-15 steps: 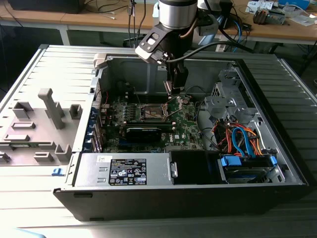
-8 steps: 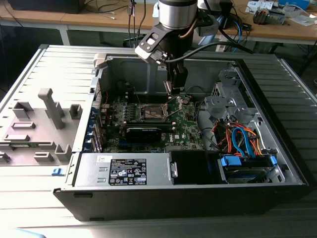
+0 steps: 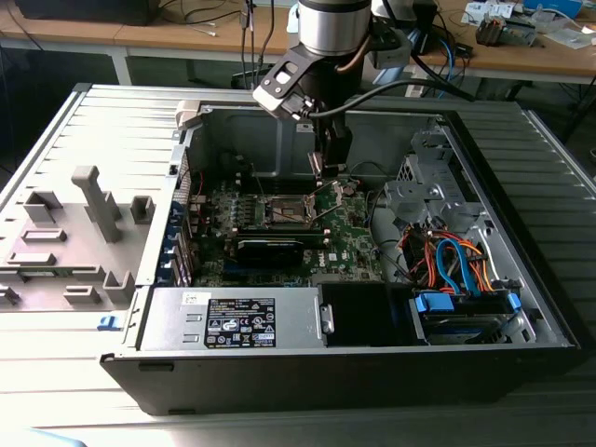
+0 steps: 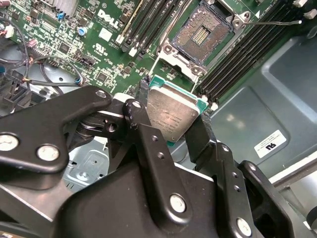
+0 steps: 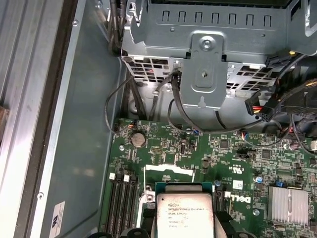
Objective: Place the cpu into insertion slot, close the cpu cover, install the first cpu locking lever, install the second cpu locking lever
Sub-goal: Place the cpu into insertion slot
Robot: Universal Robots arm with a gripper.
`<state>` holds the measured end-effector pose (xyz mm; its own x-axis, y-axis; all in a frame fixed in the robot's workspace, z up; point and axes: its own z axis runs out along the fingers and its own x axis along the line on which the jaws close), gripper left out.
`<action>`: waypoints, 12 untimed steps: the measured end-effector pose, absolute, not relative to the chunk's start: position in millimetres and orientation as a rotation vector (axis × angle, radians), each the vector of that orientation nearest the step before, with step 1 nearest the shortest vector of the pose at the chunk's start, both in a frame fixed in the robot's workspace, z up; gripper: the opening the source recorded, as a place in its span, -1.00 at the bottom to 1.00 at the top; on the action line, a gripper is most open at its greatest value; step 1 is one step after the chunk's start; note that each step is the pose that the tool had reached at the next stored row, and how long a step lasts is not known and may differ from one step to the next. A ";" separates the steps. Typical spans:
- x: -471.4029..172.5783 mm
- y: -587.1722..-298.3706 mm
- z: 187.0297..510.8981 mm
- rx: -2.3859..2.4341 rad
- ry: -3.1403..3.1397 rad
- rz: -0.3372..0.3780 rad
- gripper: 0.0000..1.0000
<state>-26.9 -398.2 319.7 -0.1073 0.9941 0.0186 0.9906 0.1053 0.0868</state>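
Black two-finger gripper (image 4: pixel 171 118) is pinching the small flat square cpu w/ pale silvery-grey metal face (image 4: pixel 167 111), one finger on each of two opposite edges. The chip is showing face-on in both wrist views. In the second wrist view the cpu is hanging over the green circuit board (image 4: pixel 106 44), near the small square insertion slot w/ dark centre & silver metal rim (image 4: pixel 200 35) but not touching it. The slot is lying open w/ nothing sitting in it. A thin silver wire lever (image 4: pixel 275 22) is sticking out just beside the slot. Long black memory sockets (image 4: pixel 148 22) are running along both sides of it. In the exterior view the arm is reaching down into the open grey metal pc case (image 3: pixel 521 186), w/ the gripper hovering just to the exterior view's right of the slot.
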 end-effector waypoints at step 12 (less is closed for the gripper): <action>-26.9 -398.2 319.1 2.101 2.272 0.118 0.09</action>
<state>-26.9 -398.2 319.1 -0.0789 0.9967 0.0187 0.9932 0.0770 0.0868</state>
